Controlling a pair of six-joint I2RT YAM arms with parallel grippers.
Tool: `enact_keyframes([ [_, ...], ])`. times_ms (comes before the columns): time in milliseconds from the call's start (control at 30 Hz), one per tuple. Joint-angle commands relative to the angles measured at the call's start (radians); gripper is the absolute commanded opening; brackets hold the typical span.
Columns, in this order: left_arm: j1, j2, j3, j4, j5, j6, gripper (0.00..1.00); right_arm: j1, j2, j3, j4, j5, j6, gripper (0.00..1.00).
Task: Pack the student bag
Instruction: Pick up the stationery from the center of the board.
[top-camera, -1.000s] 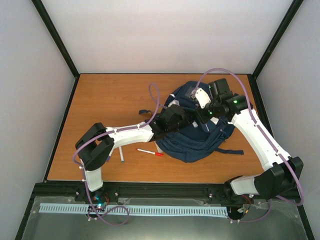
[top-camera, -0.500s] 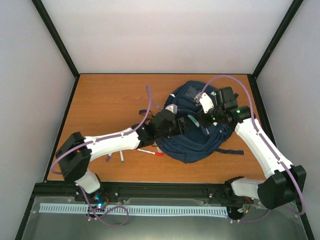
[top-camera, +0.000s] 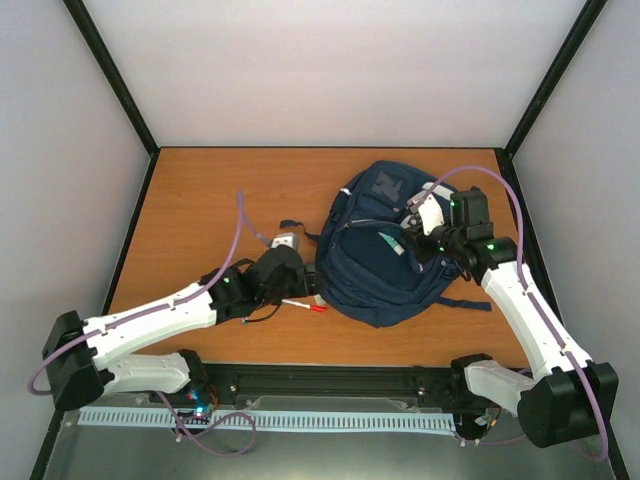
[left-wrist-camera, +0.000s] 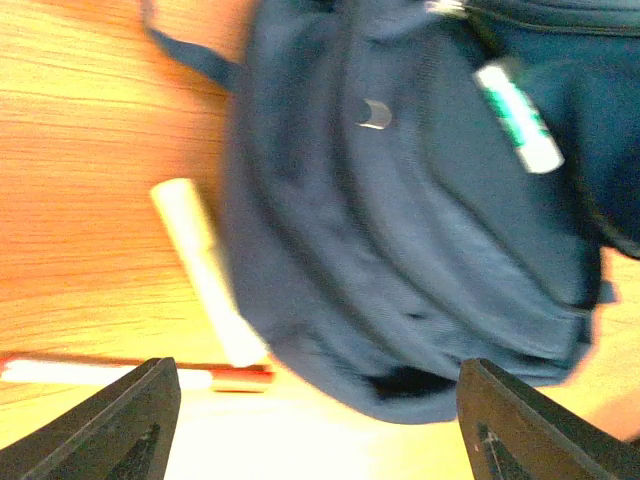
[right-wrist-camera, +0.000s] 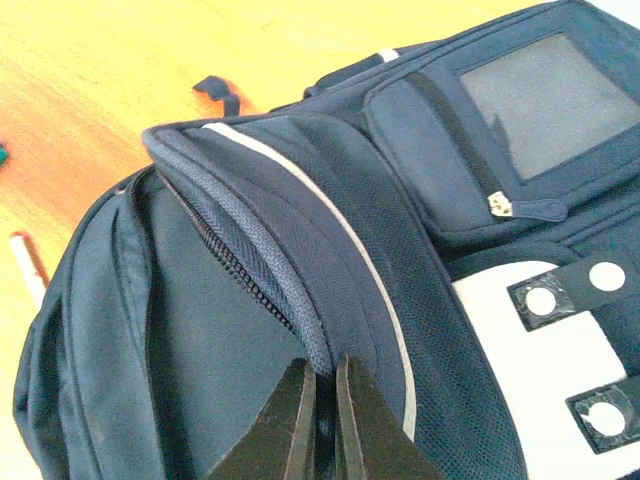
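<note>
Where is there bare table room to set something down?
The back-left table, from its left edge to the student bag, is bare; so is the narrow strip between bag and near edge. Crowded: the bag's left edge, with the left gripper and a red-capped marker.

A red-capped white pen (top-camera: 300, 304) lies on the wooden table (top-camera: 200, 200), a cream stick (left-wrist-camera: 205, 270) just beside it.

We can read no lettering, number or brand anywhere. The student bag (top-camera: 375, 285) bears a pale shape on its pocket window in the top view, too small for us to make out. Its white patches (right-wrist-camera: 510, 360) carry only dark tabs with round dots. The green-and-white marker (left-wrist-camera: 517, 117) is blurred, and the red-capped pen (top-camera: 300, 304) is too small to read.
</note>
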Motion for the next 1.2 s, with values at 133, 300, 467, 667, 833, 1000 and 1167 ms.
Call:
enact_keyframes([
  [133, 0.119, 0.038, -0.048, -0.131, -0.017, -0.027, 0.76, -0.077, -0.065, -0.047, 0.147, 0.0, 0.021, 0.03],
  [300, 0.124, 0.199, 0.024, -0.138, 0.009, -0.022, 0.76, -0.079, -0.05, -0.049, 0.15, -0.003, 0.007, 0.03],
  [467, 0.124, 0.296, 0.055, -0.098, 0.018, -0.043, 0.75, -0.079, -0.072, -0.07, 0.157, -0.002, -0.008, 0.03],
  [667, 0.125, 0.391, 0.121, -0.125, 0.0, -0.049, 0.75, -0.08, -0.077, -0.079, 0.159, 0.0, -0.014, 0.03],
  [833, 0.125, 0.466, 0.191, -0.172, -0.025, -0.04, 0.73, -0.08, -0.088, -0.085, 0.157, -0.015, -0.013, 0.03],
  [1000, 0.133, 0.552, 0.263, -0.192, -0.022, -0.017, 0.68, -0.08, -0.092, -0.086, 0.155, -0.02, -0.017, 0.03],
  [1167, 0.135, 0.606, 0.302, -0.191, -0.011, -0.01, 0.63, -0.082, -0.094, -0.088, 0.153, -0.019, -0.02, 0.03],
])
